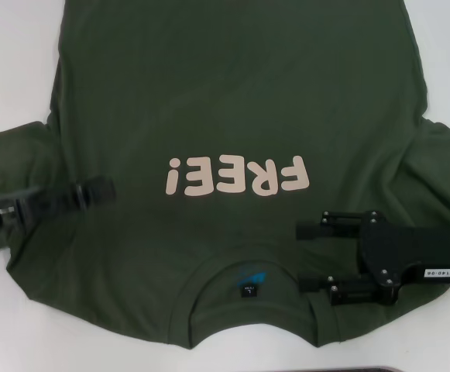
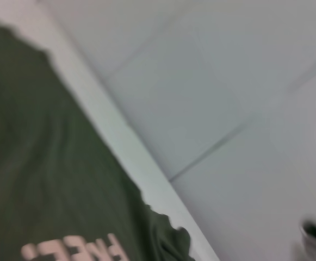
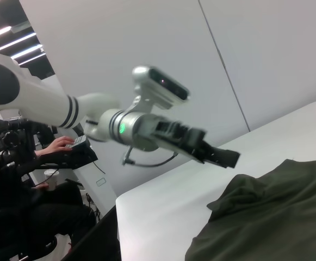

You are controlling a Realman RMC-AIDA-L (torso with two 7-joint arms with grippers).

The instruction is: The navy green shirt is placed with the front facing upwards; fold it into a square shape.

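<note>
**Head view: both pincers above the spread shirt**

Head view shows us the navy green shirt point(image 1: 232, 101) lying flat on the white table point(image 1: 8, 101), front side up, with its collar at the near edge and its hem running out of the picture at the far side. We read the pale pink "FREE!" lettering point(image 1: 236, 175) upside down across the chest, and we see a small black neck label point(image 1: 249, 291) inside the collar with a bit of blue just beside it.

We find the left pincer point(image 1: 101, 191) over the shirt's left side, near the sleeve and level with the lettering. It is blurred here, and we cannot tell how far its fingers are apart or whether it holds any cloth. Our right wrist view catches this same left pincer point(image 3: 223, 157) from across the table, above the crumpled left sleeve and clear of the cloth in that picture, though the spread of its fingers is no plainer there.

We see the right pincer point(image 1: 308, 256) over the shirt's right shoulder, just beside the collar. Its two black fingers point(image 1: 325, 229) point toward the middle of the shirt and stand well apart, with green cloth showing between them and nothing clamped.

Our left wrist view shows only the shirt's edge, part of the lettering and the table rim against a pale wall.
</note>
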